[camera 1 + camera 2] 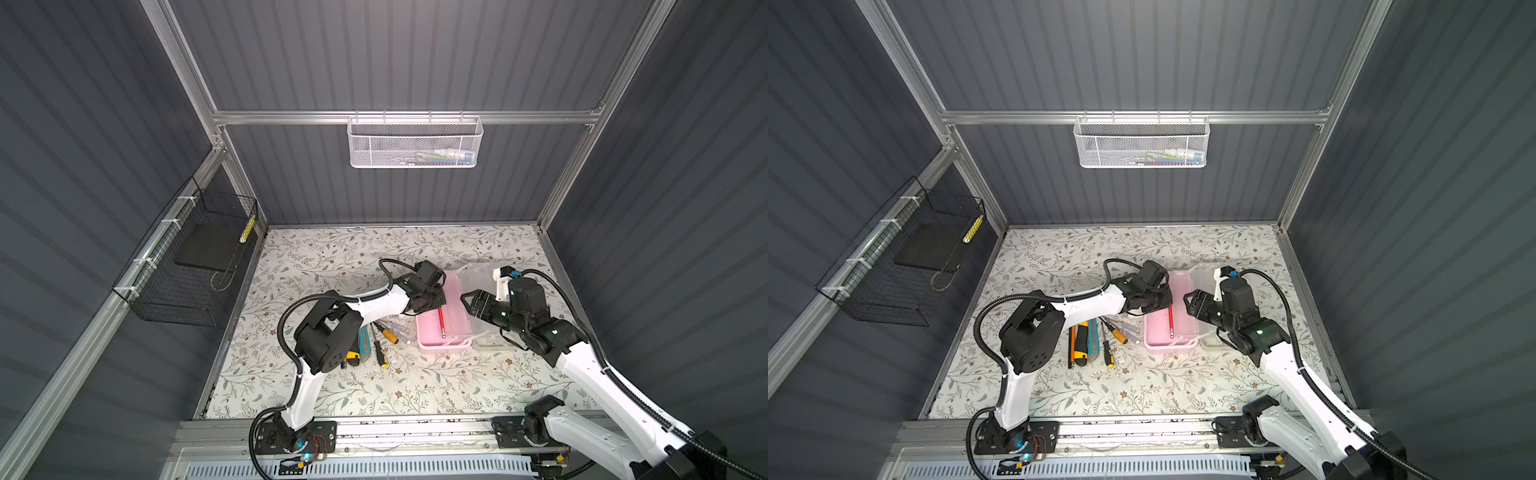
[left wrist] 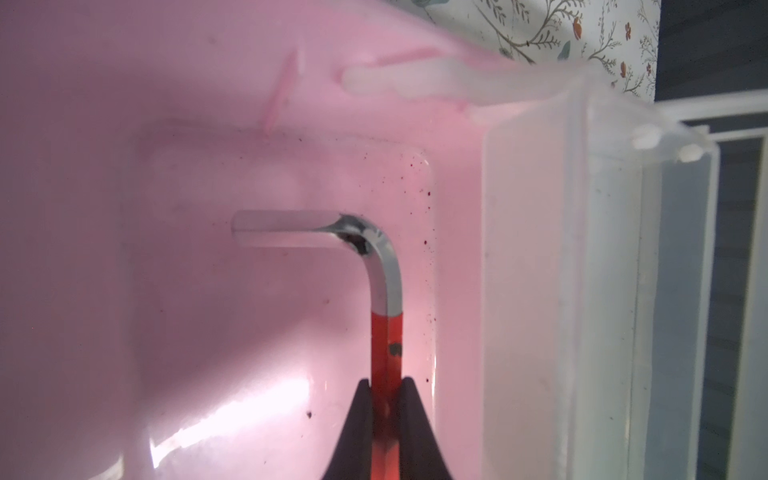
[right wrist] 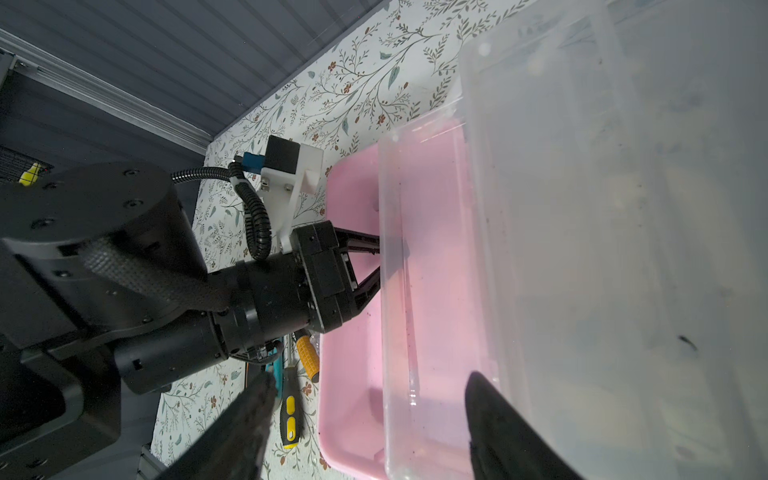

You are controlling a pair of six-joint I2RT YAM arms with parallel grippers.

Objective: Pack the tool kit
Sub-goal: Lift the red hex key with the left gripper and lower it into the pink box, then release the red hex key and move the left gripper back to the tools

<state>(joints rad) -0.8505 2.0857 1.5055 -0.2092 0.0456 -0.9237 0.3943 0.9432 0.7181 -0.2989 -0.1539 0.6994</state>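
Note:
The tool kit's pink box (image 1: 432, 336) (image 1: 1156, 332) lies open on the table, its frosted lid (image 1: 478, 274) (image 3: 623, 249) standing up on the right side. My left gripper (image 2: 384, 386) (image 1: 435, 304) reaches into the box and is shut on the shaft of a red hex key (image 2: 386, 332) (image 1: 441, 322). The key's bent steel end rests near the pink floor (image 2: 166, 249). My right gripper (image 3: 370, 378) (image 1: 467, 305) is open, its fingers either side of the lid's edge. Loose tools (image 1: 380, 353) (image 1: 1081, 343) lie left of the box: yellow-handled screwdrivers, a utility knife and a pencil.
A white mesh basket (image 1: 413, 143) with small items hangs on the back wall. A black wire basket (image 1: 187, 270) hangs on the left wall. Grey panel walls close the floral table (image 1: 374, 395) on three sides; the arm bases stand along the front rail.

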